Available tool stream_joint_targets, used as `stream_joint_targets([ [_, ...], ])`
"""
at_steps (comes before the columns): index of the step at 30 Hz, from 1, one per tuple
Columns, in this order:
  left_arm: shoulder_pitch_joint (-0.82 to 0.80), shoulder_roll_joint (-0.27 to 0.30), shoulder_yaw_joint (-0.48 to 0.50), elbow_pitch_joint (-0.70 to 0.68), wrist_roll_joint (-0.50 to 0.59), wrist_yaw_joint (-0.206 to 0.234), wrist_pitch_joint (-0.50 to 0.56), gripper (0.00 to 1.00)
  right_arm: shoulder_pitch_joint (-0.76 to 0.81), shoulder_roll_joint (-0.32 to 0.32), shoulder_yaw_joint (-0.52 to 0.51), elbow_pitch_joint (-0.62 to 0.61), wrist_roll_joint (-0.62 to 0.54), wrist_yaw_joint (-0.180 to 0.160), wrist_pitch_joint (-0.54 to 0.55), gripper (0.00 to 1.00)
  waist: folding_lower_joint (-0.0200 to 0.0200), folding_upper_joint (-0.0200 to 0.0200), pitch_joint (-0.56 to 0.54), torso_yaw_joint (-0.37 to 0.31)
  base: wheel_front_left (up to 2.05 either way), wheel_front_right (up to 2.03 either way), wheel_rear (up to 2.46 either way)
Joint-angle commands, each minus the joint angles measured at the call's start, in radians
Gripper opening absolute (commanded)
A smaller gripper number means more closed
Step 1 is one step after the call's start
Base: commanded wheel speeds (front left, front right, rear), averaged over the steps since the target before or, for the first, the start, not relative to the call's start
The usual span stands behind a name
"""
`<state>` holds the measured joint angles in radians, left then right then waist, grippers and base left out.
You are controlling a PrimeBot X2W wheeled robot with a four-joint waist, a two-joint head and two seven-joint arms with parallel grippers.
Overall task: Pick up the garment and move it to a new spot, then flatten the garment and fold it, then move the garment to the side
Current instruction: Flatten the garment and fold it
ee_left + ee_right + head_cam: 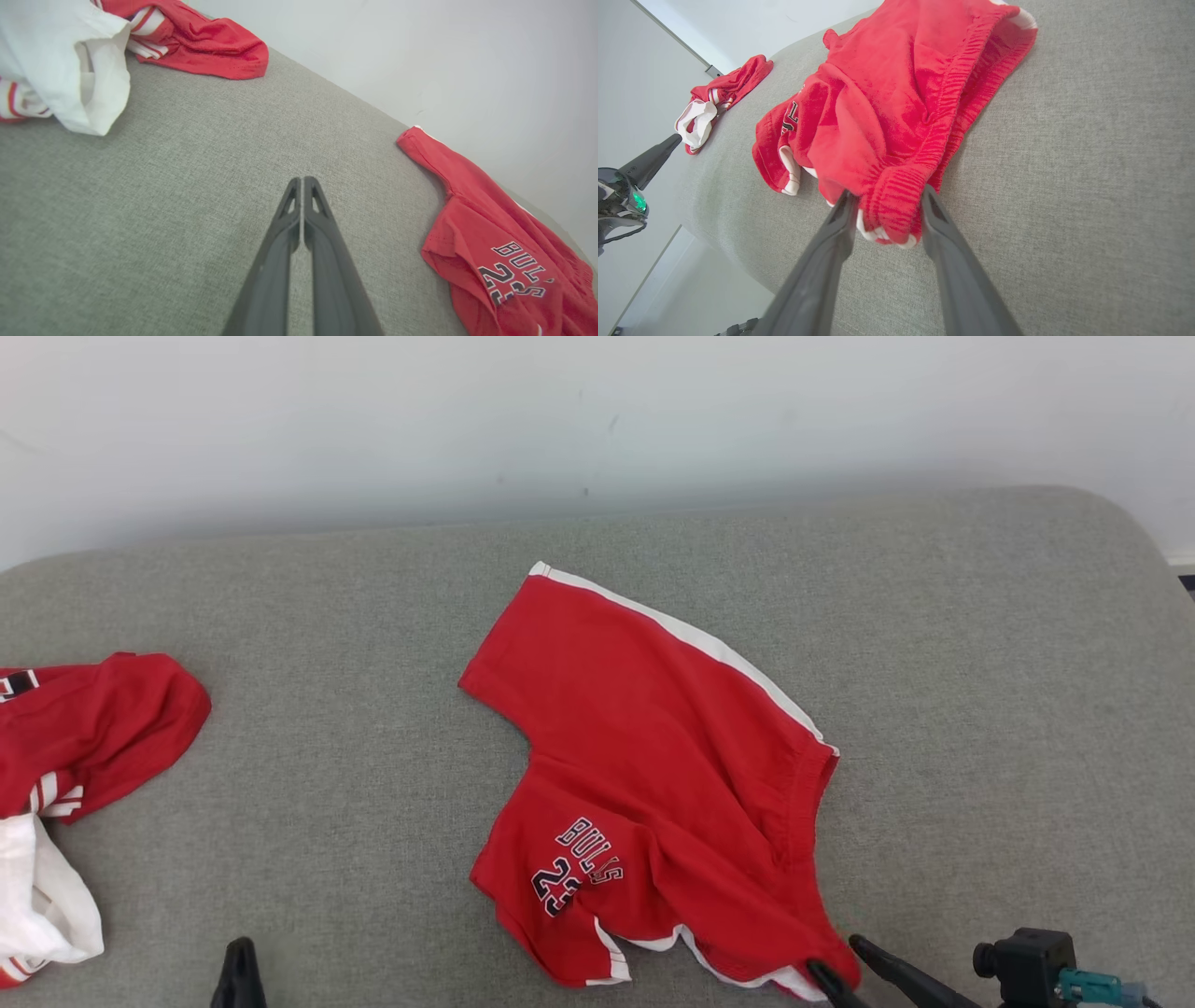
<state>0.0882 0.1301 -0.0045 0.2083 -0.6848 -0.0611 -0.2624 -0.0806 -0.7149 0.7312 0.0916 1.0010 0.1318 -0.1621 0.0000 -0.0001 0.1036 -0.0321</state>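
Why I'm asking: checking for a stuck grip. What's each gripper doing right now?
Left gripper: closed, holding nothing.
Right gripper: open, fingers astride the waistband corner of the red Bulls shorts.

Bright, even, diffuse light w/ no glare; only a soft thin shadow hugs the garment (896, 93) edge just right of the right gripper (888, 192) tips. Wrist views bend at the edges, esp. the cushion (1064, 163) rim far left of that gripper. Finger bases nearest each lens go soft; weave past the left gripper (303, 179) tips is sharp.
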Motion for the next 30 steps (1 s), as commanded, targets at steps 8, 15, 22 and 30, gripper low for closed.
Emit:
stream_joint_targets([
  [8,-0.003,0.011,-0.013,-0.005,0.098,0.022,-0.004,1.0,0.055,0.06,-0.091,-0.014,-0.083,-0.002,0.013,1.0,0.0,0.0001,-0.033,-0.002,0.0,0.0,0.0],
  [15,0.017,0.023,-0.012,-0.035,0.209,0.043,-0.004,1.0,0.1,0.119,-0.208,-0.036,-0.147,-0.002,-0.038,1.0,0.0,0.0001,-0.07,-0.008,0.0,0.0,0.0],
  [22,0.036,0.027,0.01,-0.084,0.318,0.052,-0.004,1.0,0.131,0.224,-0.338,-0.02,-0.286,-0.002,-0.088,1.0,0.0,0.0001,-0.097,-0.013,0.0,0.0,0.0],
  [30,0.034,0.041,-0.005,-0.098,0.469,0.058,-0.003,1.0,0.157,0.349,-0.448,0.006,-0.431,-0.002,-0.103,1.0,0.0,0.0001,-0.107,-0.012,0.0,0.0,0.0],
])
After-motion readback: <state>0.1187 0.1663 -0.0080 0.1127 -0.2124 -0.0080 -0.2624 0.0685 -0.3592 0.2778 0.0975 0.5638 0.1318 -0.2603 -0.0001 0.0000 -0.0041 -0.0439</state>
